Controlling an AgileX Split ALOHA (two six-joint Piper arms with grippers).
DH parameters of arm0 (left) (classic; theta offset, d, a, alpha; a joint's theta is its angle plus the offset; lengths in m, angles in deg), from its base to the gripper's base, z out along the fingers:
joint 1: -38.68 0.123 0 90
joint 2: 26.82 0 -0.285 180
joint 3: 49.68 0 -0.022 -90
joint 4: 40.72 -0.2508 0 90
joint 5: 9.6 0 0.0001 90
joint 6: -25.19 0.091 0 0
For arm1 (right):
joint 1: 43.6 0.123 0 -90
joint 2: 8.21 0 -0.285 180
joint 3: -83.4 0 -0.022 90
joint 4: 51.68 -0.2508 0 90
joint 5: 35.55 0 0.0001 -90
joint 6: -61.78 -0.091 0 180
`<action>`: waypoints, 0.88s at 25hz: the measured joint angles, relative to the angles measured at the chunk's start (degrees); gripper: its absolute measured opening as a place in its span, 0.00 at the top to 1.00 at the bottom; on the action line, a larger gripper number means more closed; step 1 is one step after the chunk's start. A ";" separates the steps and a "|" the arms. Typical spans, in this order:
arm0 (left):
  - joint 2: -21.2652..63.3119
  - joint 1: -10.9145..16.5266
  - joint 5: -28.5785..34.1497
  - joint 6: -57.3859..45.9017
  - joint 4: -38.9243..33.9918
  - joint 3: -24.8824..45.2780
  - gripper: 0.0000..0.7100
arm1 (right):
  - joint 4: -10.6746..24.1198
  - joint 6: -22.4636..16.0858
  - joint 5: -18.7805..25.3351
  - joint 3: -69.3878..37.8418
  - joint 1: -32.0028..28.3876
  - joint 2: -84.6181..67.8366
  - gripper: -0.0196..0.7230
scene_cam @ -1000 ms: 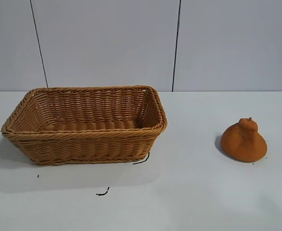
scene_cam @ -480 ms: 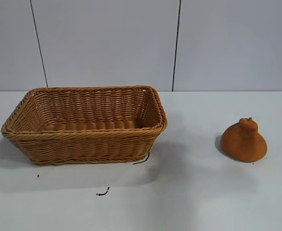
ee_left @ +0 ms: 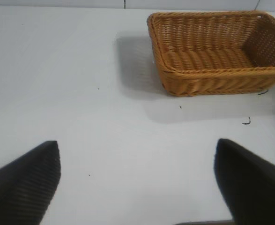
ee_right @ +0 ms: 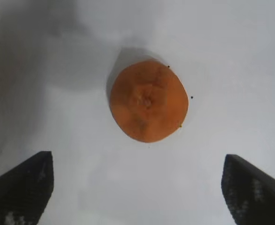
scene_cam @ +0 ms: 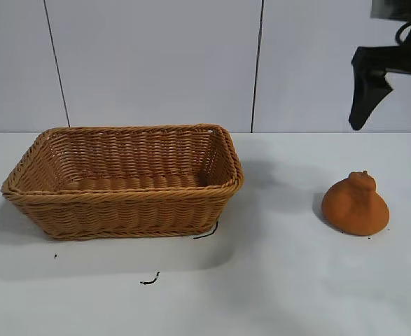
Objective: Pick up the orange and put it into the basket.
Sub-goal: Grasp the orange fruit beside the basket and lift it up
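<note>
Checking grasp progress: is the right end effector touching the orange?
Apart. The exterior view shows the right end effector high above the orange, with bare table between them.

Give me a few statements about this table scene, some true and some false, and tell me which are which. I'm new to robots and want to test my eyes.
1. The orange lies inside the basket. False: it sits on the table, apart from the basket, off to its right in the exterior view.
2. The right gripper is open, above the orange. True.
3. The basket holds nothing that can be seen. True.
4. The right gripper is gripping the orange. False: its fingers are spread wide and clear of the fruit.
5. The left gripper is shut on the basket's rim. False: it is open and away from the basket, over bare table.
</note>
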 joint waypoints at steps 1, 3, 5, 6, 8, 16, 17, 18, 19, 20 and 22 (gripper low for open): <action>0.00 0.00 0.00 0.00 0.00 0.00 0.10 | 0.00 0.00 -0.37 0.07 0.00 1.11 0.04; 0.00 0.00 0.00 0.00 0.00 0.00 0.10 | 0.00 0.00 -1.78 0.07 0.00 3.58 0.04; 0.00 0.00 0.00 0.00 0.00 0.00 0.10 | 0.00 0.00 -3.12 0.07 0.00 5.63 0.04; 0.00 0.00 0.00 0.00 0.00 0.00 0.10 | -0.05 0.31 -3.70 0.07 0.00 6.56 0.04; 0.00 0.00 0.00 0.00 0.00 0.00 0.10 | -0.25 0.31 -4.55 0.07 0.00 7.69 0.04; 0.00 0.00 0.00 0.00 0.00 0.00 0.10 | -0.45 0.31 -4.26 0.27 0.00 7.02 0.72; 0.00 0.00 0.00 0.00 0.00 0.00 0.10 | -0.45 0.51 -3.83 0.65 0.00 6.36 0.77; 0.00 0.00 0.00 0.00 0.00 0.00 0.10 | -0.45 0.79 -3.17 1.28 0.00 5.70 0.79; 0.00 0.00 0.00 0.00 0.00 0.00 0.10 | -0.50 1.04 -2.33 2.02 0.00 5.17 0.80; 0.00 0.00 0.00 0.00 0.00 0.00 0.10 | -0.41 1.21 -1.76 2.89 0.00 4.42 0.81; 0.00 0.00 0.06 0.00 0.00 0.00 0.10 | -0.37 1.41 -0.40 5.90 0.00 2.48 0.81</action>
